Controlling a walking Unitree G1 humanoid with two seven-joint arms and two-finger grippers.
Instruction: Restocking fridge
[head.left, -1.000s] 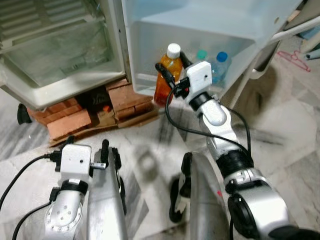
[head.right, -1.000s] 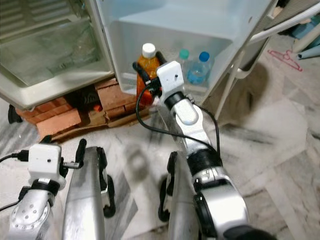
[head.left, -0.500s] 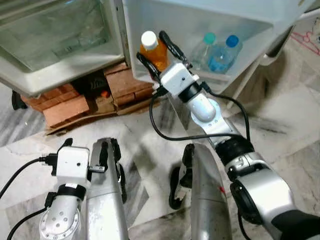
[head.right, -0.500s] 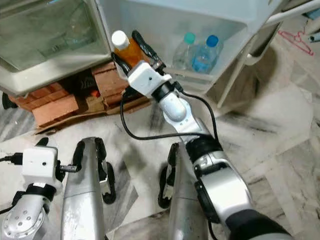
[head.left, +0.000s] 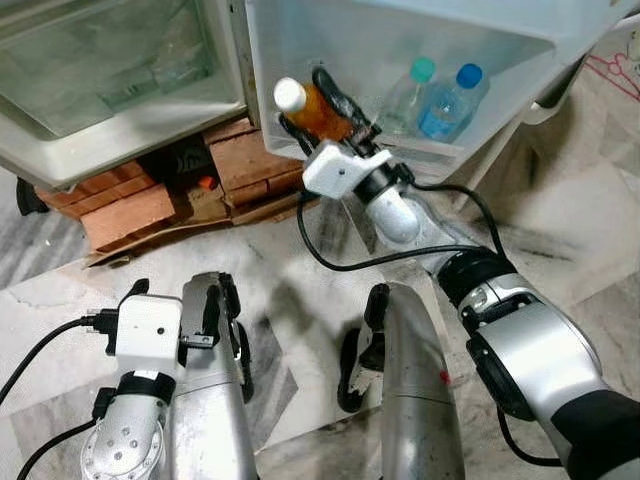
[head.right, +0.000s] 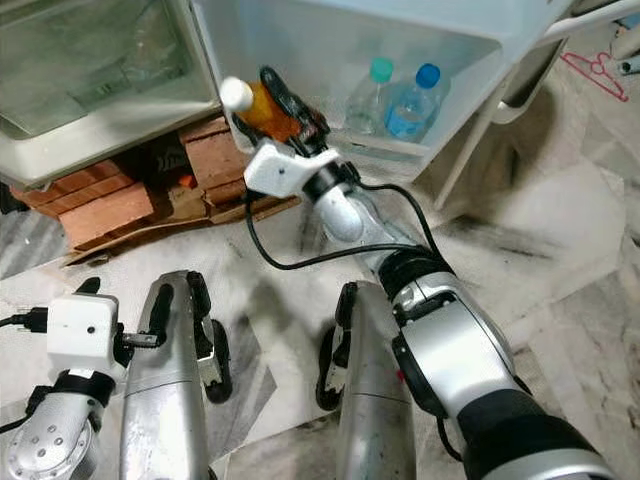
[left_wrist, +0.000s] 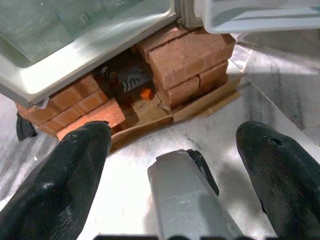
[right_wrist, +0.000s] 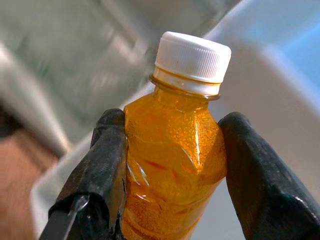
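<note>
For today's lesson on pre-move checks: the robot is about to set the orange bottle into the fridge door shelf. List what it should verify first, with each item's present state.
1. Right gripper clamps the orange bottle: ok.
2. Cap on the bottle: ok.
3. Bottle upright: not ok, it tilts toward the robot's left.
4. Free room in the door shelf beside the two water bottles: ok.
5. Left gripper open, well above the floor, out of the way: ok.
6. Depth of the shelf for the bottle: cannot tell.
</note>
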